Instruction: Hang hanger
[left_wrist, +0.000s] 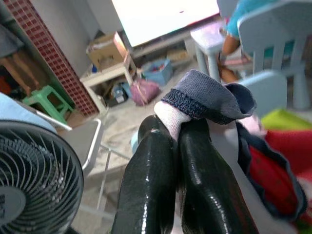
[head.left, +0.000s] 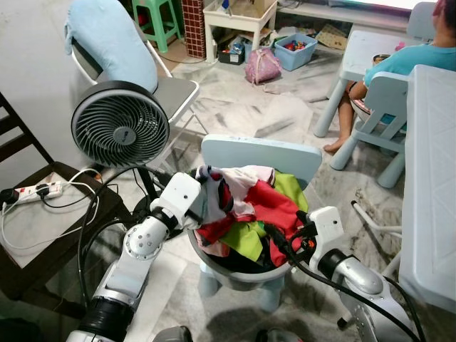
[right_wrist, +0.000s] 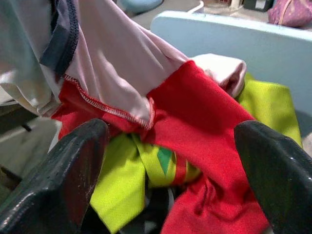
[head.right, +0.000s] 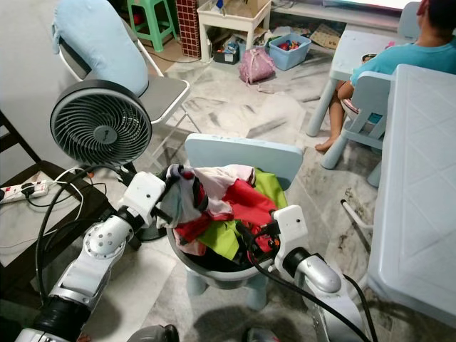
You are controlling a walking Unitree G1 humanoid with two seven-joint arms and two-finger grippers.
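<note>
A grey basket (head.left: 235,271) on a pale blue chair (head.left: 260,158) holds a heap of clothes (head.left: 249,210). The left gripper (left_wrist: 176,132), jaws pressed together, pinches a white garment (left_wrist: 171,117) at the heap's left. The right gripper (right_wrist: 170,146), jaws spread wide, touches the red cloth (right_wrist: 204,126) at the near right. No hanger can be made out.

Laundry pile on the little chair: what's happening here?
The left gripper is shut on a pale garment with dark trim, lifting its edge from the basket of clothes standing on a light blue chair. The right gripper is open, its fingers either side of a red garment in the pile. A person sits at the back.
</note>
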